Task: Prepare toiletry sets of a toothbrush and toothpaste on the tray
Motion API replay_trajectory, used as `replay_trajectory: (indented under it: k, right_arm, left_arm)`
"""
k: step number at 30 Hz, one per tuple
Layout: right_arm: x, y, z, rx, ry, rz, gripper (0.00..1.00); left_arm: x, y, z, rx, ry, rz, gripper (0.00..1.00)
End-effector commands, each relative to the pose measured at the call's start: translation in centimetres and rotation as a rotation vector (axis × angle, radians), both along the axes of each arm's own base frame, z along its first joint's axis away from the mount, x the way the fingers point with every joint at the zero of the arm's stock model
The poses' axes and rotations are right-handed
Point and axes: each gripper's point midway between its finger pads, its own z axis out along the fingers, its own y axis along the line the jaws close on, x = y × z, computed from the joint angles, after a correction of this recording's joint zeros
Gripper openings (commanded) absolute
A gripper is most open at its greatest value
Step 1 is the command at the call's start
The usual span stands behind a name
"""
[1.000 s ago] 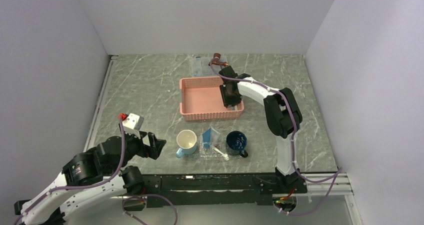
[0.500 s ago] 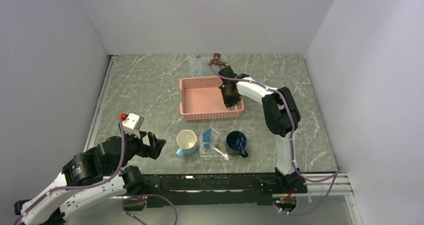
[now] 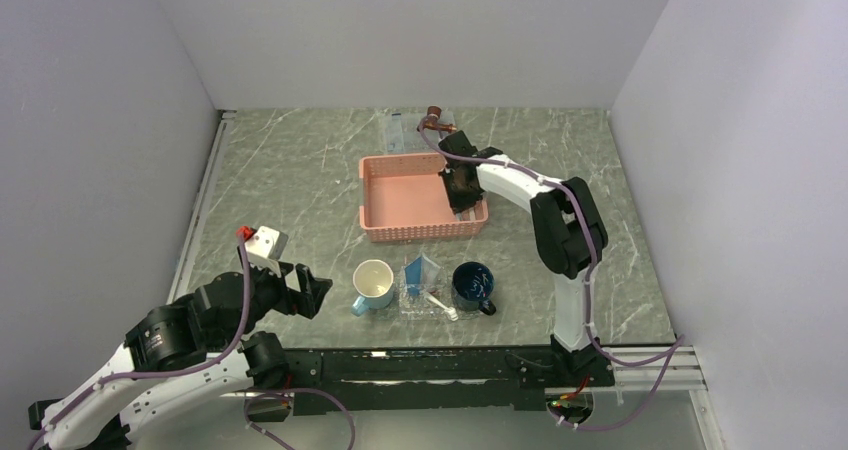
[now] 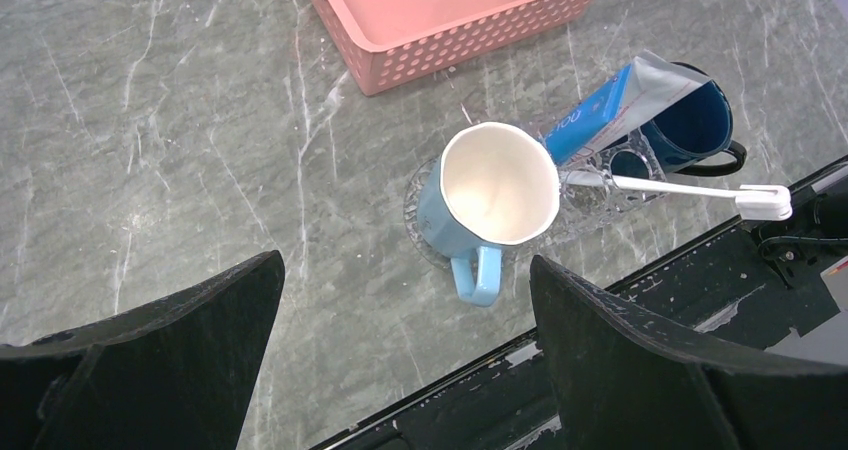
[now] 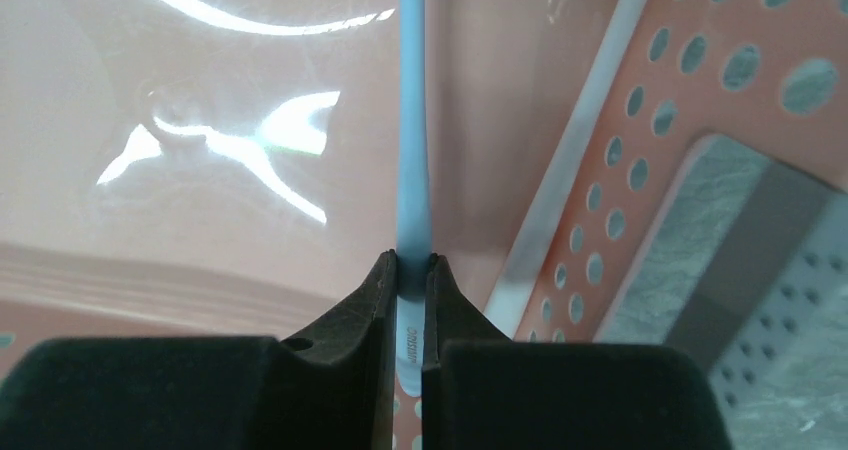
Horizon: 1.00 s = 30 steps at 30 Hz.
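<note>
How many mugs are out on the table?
2. A light-blue mug stands left of the small clear tray, and a dark blue mug stands right of it. The right arm covers part of the pink basket, so something could be hidden there.

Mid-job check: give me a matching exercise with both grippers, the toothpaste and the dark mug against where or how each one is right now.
Column one
1. left gripper
2. right gripper
3. toothpaste
4. dark blue mug

Column two
A. on the small clear tray
B. open, over the table
C. standing just right of that tray
D. shut on a toothbrush inside the pink basket

Pairs: 1-B, 2-D, 3-A, 4-C
</note>
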Motion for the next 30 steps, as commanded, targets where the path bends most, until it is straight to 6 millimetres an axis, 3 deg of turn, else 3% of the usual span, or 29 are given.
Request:
replay_trajectory:
  k: [1,6,14,22,30]
  right_arm:
    - [1.1,1.1,6.0,0.072,-0.167,0.033,0.00]
    - [0.8,1.0,10.3,0.106,-0.265,0.047,0.00]
    - [-1.9,1.7,17.8,0.211,-0.389,0.112,0.00]
    - [-7.6,3.2,22.0,0.249,-0.463,0.262,0.00]
    - [-13.7,4.6,24.6,0.330,-0.487,0.418,0.00]
  left_arm:
    - [0.3,-0.5,0.5,-0.012,0.009,0.008,0.99]
    - [0.5,-1.1,1.2,-0.030,0.010,0.008,0.99]
    - [0.9,-3.5,5.2,-0.071,-0.023,-0.055,0.99]
    - [1.1,-6.0,7.6,-0.041,0.013,-0.129,0.99]
    - [1.6,-7.8,9.9,-0.080,0.069,-0.196,0.99]
